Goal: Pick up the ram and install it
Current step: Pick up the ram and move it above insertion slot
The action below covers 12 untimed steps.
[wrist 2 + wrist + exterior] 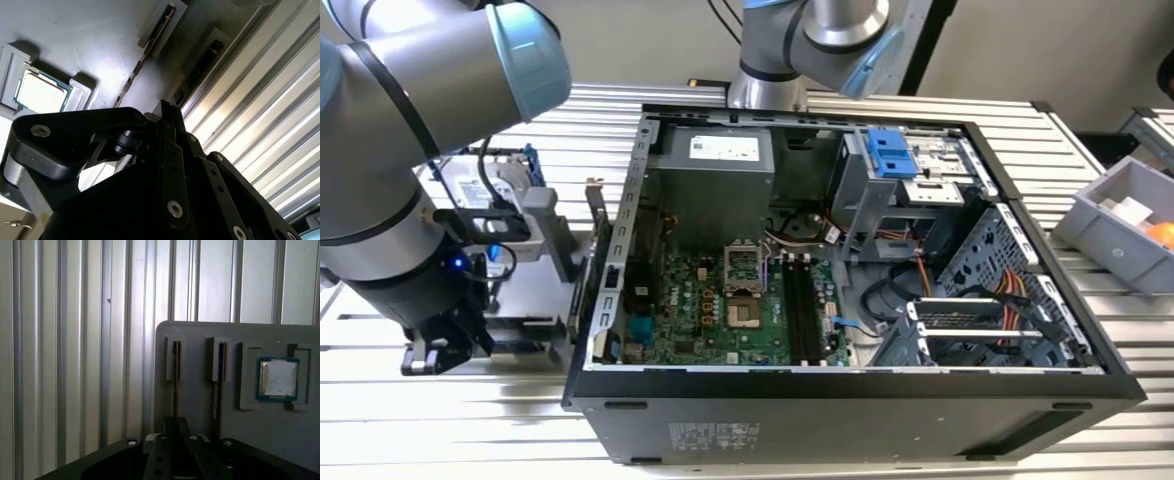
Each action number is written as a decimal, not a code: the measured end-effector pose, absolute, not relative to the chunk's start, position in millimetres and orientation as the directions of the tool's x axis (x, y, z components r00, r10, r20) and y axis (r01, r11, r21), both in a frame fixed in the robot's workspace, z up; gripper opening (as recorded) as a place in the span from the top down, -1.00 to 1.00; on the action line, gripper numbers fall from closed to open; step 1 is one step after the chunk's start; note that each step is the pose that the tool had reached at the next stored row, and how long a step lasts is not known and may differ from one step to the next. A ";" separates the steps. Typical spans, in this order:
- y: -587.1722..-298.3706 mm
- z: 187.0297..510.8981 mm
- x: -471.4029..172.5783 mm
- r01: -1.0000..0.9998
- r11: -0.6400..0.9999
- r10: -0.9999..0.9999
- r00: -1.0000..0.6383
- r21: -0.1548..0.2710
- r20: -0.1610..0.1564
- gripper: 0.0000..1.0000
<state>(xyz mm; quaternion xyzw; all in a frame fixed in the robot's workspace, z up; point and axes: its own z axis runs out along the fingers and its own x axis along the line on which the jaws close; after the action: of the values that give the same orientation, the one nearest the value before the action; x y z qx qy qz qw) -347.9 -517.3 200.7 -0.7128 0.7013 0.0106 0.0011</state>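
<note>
In the exterior view, my arm (pixel 400 200) is hanging low over the grey holder (pixel 534 290) on the bench (pixel 454 440), at the exterior view's left of the open computer case (pixel 854 400). The case wall is standing between me and the motherboard slots (pixel 801 300), so I judge that a stick carried low would be risking a knock there.

In the second wrist view, my fingers (pixel 167 120) are pointing at the ram (pixel 207 55), which is standing edge-up in the holder slot nearest the bench slats. I cannot tell whether they are gripping it or clear of it. A second stick (pixel 157 30) is sitting just beside it, and an off-centre approach might be brushing that one.

In the first wrist view, the ram (pixel 176 375) is lining up with me, and the square chip (pixel 277 378) is lying well apart. An uneven hold on that thin edge could be tilting the ram and jamming it in its slot.
</note>
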 end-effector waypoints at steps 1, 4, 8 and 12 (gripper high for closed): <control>-517.3 201.3 -347.9 -1.000 -0.016 -1.000 0.016 0.013 -0.017 1.00; -517.4 203.3 -347.9 -1.000 -0.016 -1.000 0.016 0.013 -0.017 1.00; -517.4 206.1 -347.9 -1.000 -0.016 -1.000 0.016 0.013 -0.017 1.00; -517.4 208.5 -347.9 -1.000 -0.016 -1.000 0.016 0.014 -0.017 1.00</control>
<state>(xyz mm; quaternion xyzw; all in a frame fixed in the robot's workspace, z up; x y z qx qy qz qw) -347.9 -517.4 208.5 -0.7128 0.7013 0.0106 0.0010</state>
